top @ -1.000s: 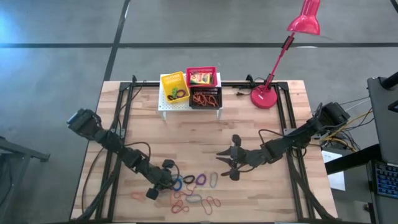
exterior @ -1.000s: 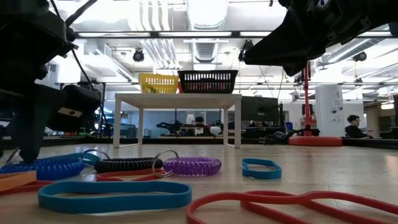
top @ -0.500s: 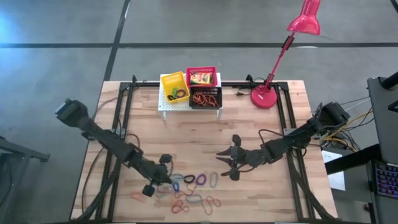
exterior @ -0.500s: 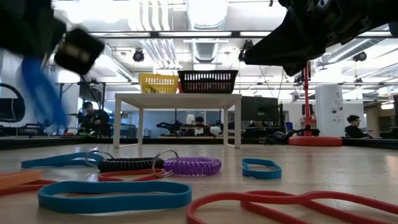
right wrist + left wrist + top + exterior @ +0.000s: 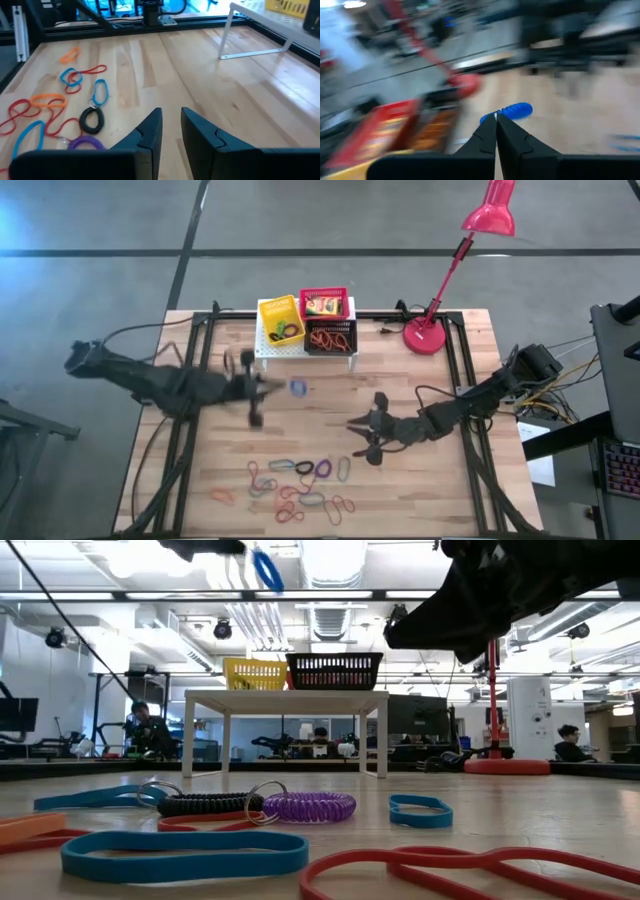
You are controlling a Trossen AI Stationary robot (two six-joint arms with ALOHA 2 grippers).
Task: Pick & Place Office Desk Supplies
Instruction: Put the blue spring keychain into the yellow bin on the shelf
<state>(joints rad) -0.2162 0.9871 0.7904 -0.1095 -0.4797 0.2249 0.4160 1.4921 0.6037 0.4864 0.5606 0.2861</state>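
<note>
Wooden surface (image 5: 330,395) under us, our left hand (image 5: 285,386) is lifted and pinched shut on a blue coil (image 5: 512,111) that sticks out just past its fingertips, with the baskets (image 5: 305,320) on their stand near ahead of it. Our right hand (image 5: 352,438) hovers with its fingers a little apart, holding nothing. The remaining loops (image 5: 300,485) lie on the surface just beside and below it.

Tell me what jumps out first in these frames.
The left gripper is shut on a blue coiled elastic loop, carried high above the wooden table, near the white riser holding the mesh baskets. Below, a scatter of thin coloured elastic loops covers the table's near edge. The right gripper hovers beside that pile, holding nothing.
</note>
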